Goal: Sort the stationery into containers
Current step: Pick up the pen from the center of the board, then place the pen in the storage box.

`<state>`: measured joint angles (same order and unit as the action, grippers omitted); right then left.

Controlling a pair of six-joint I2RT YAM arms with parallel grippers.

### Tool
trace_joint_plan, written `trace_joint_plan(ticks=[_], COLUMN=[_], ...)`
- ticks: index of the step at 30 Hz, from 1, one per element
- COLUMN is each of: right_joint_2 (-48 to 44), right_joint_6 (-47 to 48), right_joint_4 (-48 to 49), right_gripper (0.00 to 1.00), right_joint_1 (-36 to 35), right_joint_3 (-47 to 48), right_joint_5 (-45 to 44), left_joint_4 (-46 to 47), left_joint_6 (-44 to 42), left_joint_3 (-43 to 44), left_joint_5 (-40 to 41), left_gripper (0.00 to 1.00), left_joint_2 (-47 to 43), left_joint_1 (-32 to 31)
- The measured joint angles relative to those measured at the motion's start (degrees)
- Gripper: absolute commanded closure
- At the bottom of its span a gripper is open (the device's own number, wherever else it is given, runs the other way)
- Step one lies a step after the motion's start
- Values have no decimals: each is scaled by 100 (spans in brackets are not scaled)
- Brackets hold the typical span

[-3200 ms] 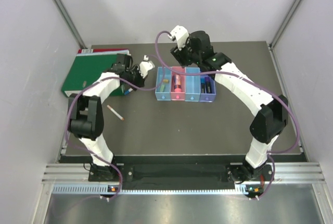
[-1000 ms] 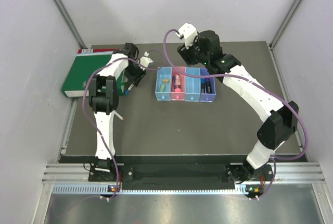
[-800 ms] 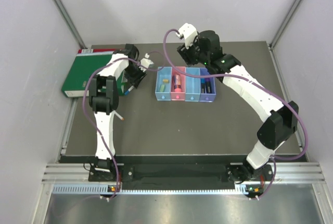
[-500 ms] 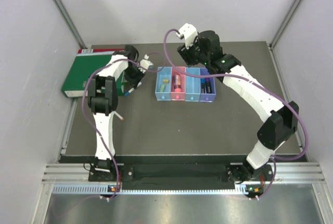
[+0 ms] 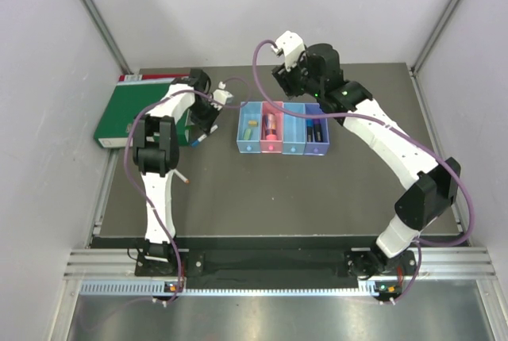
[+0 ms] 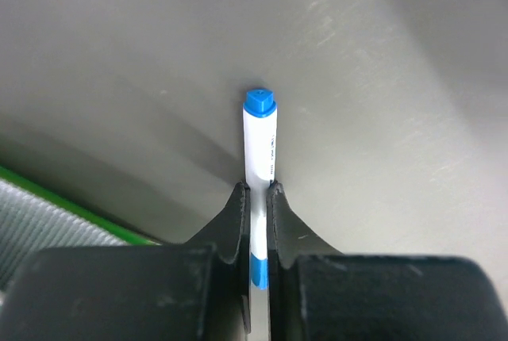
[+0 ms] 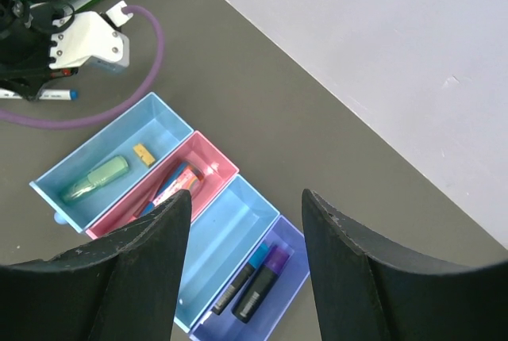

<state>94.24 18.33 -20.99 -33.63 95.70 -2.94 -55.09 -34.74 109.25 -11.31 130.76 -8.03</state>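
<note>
Overhead and wrist views of a two-arm bench. The left hand (image 6: 255, 192) has its jaws pressed together on a white pen with a blue cap (image 6: 259, 139), gripping the barrel about midway so that the capped end sticks out beyond the fingertips. The pen sits low over the grey table (image 5: 317, 198), just beside the edge of the green binder (image 5: 139, 115) and left of the row of bins; whether it touches the table cannot be told. The right hand (image 7: 244, 198) hovers above the bins with its jaws wide apart and nothing between them. The four containers stand joined side by side near the middle of the table. The first light blue bin (image 7: 159, 123) holds a pale green marker (image 7: 97, 178) and a small yellow piece (image 7: 144, 153). The pink bin (image 7: 208, 162) holds a pen-like item with red and blue on it (image 7: 171, 186). The second light blue bin (image 7: 238, 214) shows a bare floor. The purple bin (image 7: 295, 277) holds two black markers, one blue-capped (image 7: 238, 281) and one purple-capped (image 7: 262, 285), lying parallel. A white pen with an orange end (image 5: 176, 171) lies apart on the table, near the left arm.
</note>
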Motion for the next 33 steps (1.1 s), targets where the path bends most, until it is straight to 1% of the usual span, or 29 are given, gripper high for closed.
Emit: trace_joint_plan(ticks=[8,18,22,24,26,28,29,32,33], right_joint_2=[0,-4,-24,-57,-85,-87,-87,-87,-87], right_joint_6=[9,46,28,-68,-205,-376,-448,-697,-772], right_joint_4=[-7,-7,9,39,35,17,4,-11,-33], right_gripper=[42,42,38,34,26,23,12,0,0], right_joint_1=[-13,-37,-35,-9,37,149,219,535,647], right_joint_3=[0,0,-11,-76,-133,-160,-160,-160,-160], right_joint_5=[-9,-83,-363,-588,-761,-914,-964,-1005,-1001], left_joint_4=[-28,20,59,59,74,122,133,334,444], left_joint_6=[254,527,750,896,1075,1318,1425,1915,2039], left_joint_3=[39,396,616,796,903,914,914,892,863], left_joint_5=[-437,-599,-778,-925,-1110,-1366,-1467,-1860,-1963], left_gripper=[100,100,100,100,100,100,100,100,100], left_joint_2=[-105,-627,-710,-713,-743,-839,-885,-1062,-1119], left_joint_1=[-175,-254,-254,-260,-278,-308,-328,-431,-472])
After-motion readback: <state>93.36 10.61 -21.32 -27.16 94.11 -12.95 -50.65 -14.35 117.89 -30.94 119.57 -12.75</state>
